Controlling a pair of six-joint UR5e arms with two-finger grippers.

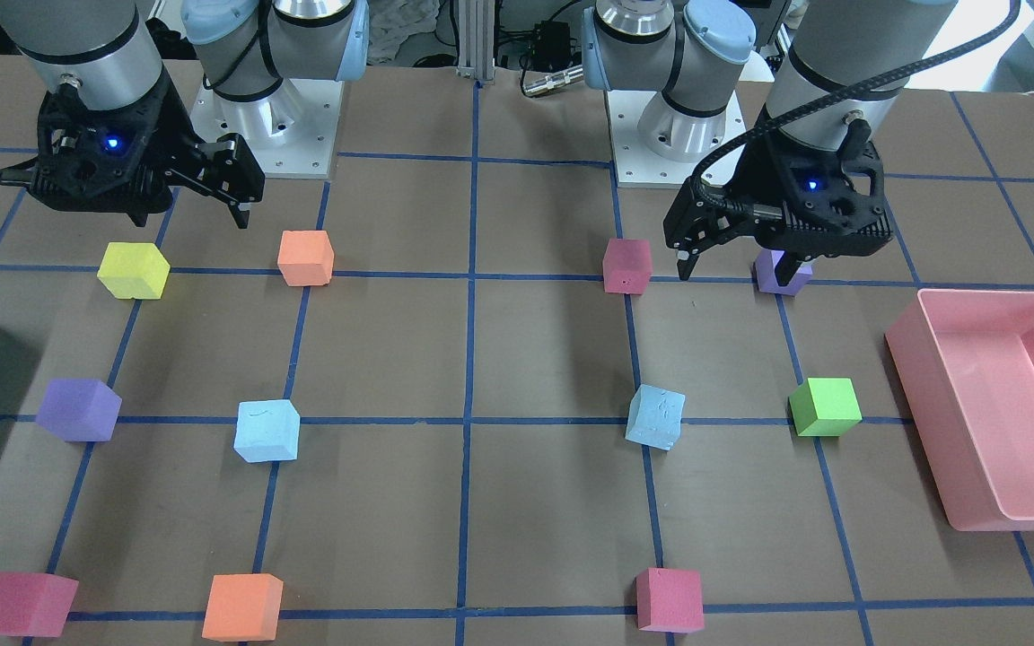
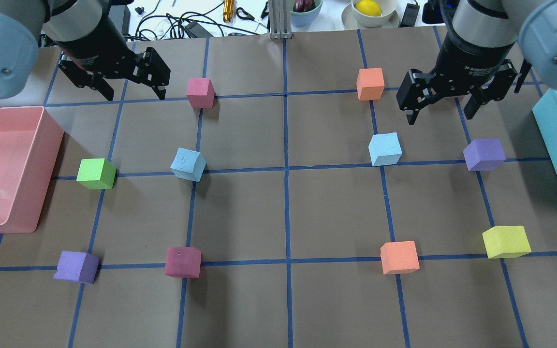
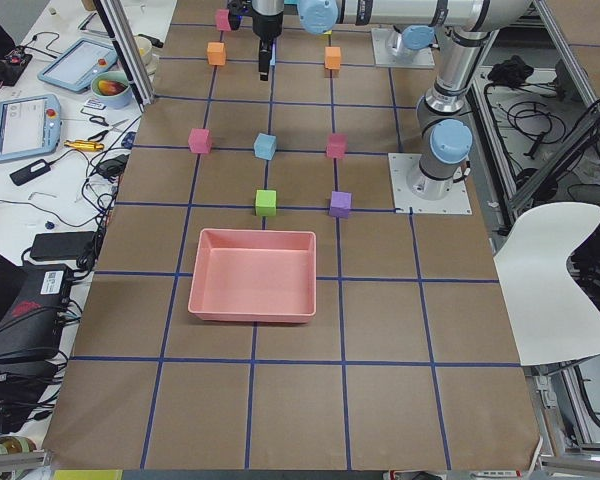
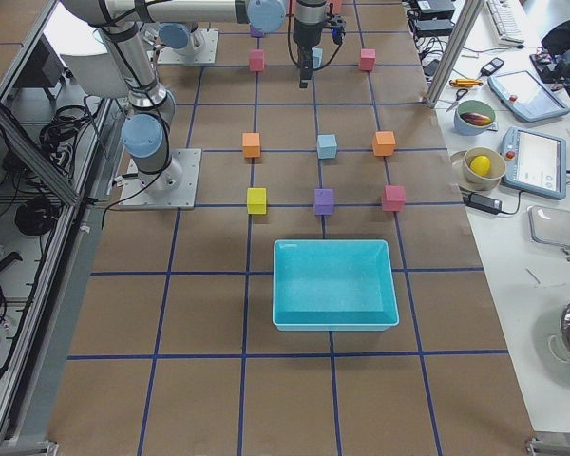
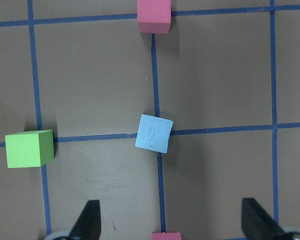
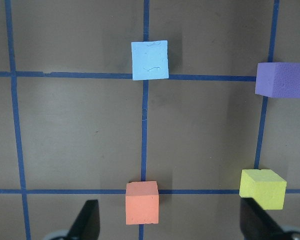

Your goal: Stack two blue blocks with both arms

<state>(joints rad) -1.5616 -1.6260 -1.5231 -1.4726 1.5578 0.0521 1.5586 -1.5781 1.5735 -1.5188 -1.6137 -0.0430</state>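
Note:
Two pale blue blocks lie apart on the brown table. One blue block (image 2: 188, 164) is on my left side and also shows in the left wrist view (image 5: 154, 132). The other blue block (image 2: 385, 149) is on my right side and also shows in the right wrist view (image 6: 149, 60). My left gripper (image 2: 133, 94) hangs open and empty above the table. My right gripper (image 2: 440, 113) hangs open and empty, nearer me and to the right of its block. In each wrist view both fingers (image 5: 88, 220) (image 6: 88, 220) stand wide apart with nothing between them.
A pink bin (image 2: 49, 179) stands at the left edge and a teal bin (image 2: 556, 154) at the right edge. Several other cubes sit on the blue grid lines: green (image 2: 96, 173), two purple (image 2: 484, 154), three pink (image 2: 199, 92), two orange (image 2: 370, 83), yellow (image 2: 505, 241).

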